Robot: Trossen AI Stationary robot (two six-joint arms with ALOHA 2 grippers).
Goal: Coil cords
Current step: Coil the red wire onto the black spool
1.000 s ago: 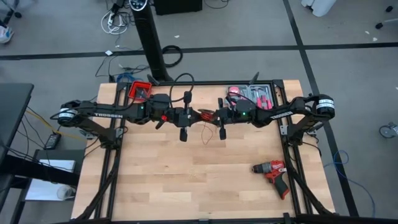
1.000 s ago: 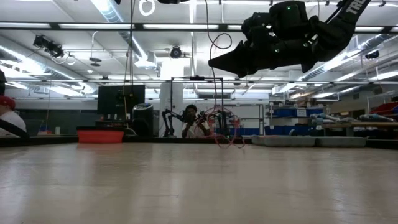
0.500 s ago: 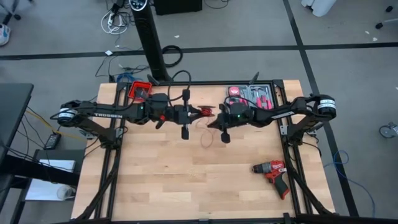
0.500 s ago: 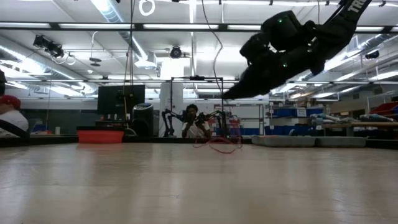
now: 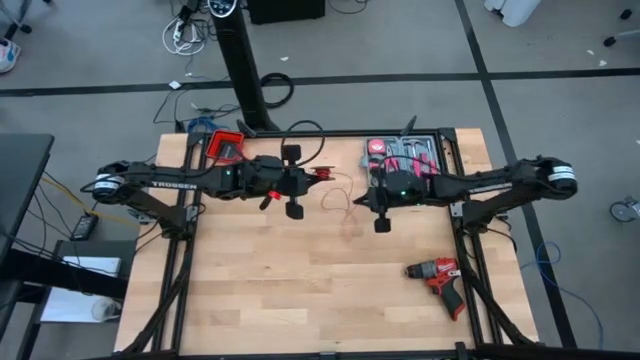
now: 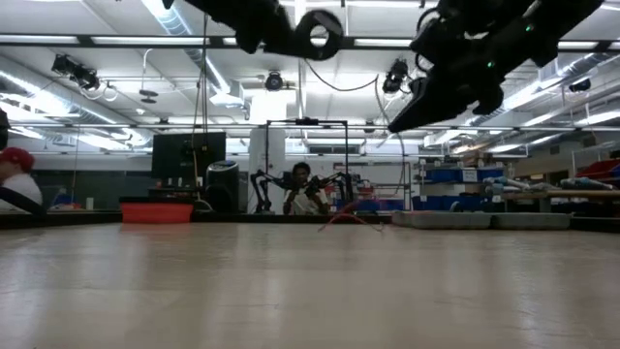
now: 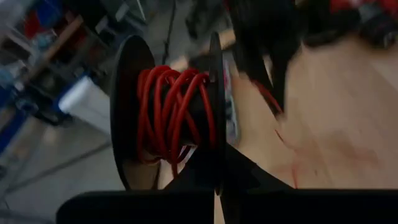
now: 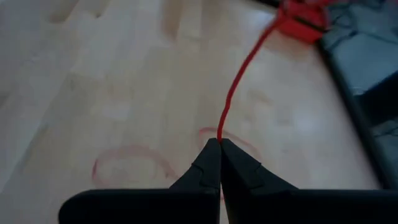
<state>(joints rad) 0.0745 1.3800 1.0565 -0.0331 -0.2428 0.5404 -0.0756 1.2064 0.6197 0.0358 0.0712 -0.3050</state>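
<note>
Right gripper (image 8: 219, 144) pinches the red cord (image 8: 239, 78) shut, strand running up to the coil (image 7: 171, 112) clamped in the left gripper (image 5: 312, 176) above mid-table (thin, limp, light stuff); best pinched close to the bundle so slack can't tangle

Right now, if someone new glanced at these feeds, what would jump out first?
Probably the red cord hanging slack over the middle of the table, its near end pinched in the right gripper, jaws shut on it. Next, the black spool wound with red cord, clamped in the left gripper opposite. Last, the red drill lying alone near the table's front right corner.
</note>
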